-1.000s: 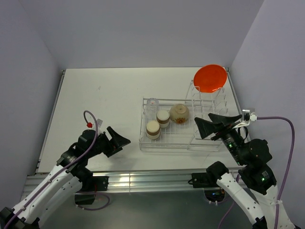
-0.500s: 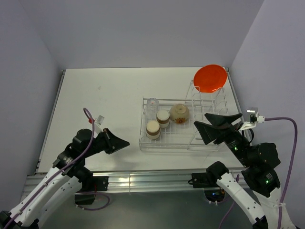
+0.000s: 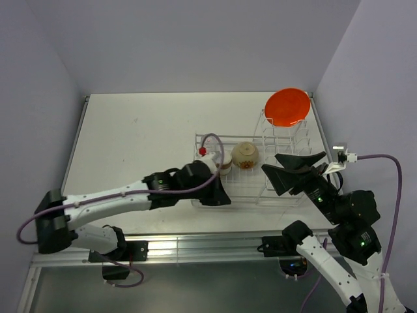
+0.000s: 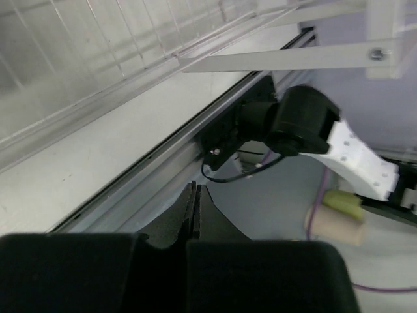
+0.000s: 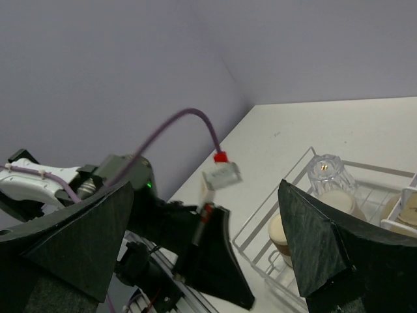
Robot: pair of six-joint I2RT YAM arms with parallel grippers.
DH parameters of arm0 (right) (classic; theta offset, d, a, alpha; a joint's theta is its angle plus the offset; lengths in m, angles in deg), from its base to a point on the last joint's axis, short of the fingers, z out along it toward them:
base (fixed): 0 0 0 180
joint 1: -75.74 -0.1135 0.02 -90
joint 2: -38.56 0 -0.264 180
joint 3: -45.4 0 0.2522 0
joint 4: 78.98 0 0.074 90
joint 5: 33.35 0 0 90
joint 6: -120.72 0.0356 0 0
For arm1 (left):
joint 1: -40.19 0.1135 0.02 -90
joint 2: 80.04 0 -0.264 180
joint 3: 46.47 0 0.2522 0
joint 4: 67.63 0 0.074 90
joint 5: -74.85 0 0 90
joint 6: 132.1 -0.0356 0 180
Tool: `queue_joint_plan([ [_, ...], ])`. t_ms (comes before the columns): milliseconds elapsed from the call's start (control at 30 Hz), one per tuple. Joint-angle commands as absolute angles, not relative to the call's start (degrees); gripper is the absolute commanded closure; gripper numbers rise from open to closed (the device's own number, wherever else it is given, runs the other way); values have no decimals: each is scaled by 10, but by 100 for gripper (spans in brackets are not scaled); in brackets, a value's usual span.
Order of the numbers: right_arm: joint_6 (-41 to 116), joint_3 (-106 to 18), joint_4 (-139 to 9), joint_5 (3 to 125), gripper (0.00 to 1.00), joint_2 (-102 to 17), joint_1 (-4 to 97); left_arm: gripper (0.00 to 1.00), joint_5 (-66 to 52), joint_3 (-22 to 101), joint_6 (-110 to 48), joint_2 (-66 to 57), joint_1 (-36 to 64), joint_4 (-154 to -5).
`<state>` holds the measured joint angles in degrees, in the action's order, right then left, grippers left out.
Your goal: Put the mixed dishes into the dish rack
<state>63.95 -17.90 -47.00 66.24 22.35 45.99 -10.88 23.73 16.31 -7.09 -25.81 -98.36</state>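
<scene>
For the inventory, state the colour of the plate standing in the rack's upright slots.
Plain orange-red plate; shows best in the top external view.

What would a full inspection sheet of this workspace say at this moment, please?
Surface: white table, with the rack on its right half.
Job's things: large clear wire-frame dish rack; flat round orange-red plate upright in its slots; beige bowl, two small brown cylindrical cups and small clear glass in its basket.
Clutter: yellow-green item and beige cylinder beyond the metal rail.
Grippers: left gripper shut, nothing held, at the basket's near-left corner; right gripper open, nothing held, near the slot section.
Cables: purple cable loops above the left wrist; second purple cable arcs from the right wrist.
Surroundings: pale lilac walls; metal rail at the near edge.
</scene>
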Motion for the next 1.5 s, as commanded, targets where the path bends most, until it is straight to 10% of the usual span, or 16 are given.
queue_joint_plan([
  [0, 644, -211, -488, 668, 0, 221, 457, 100, -181, 300, 126, 7, -292, -980],
  [1467, 654, -214, -454, 668, 0, 249, 457, 100, -79, 519, 103, 340, -210, -930],
])
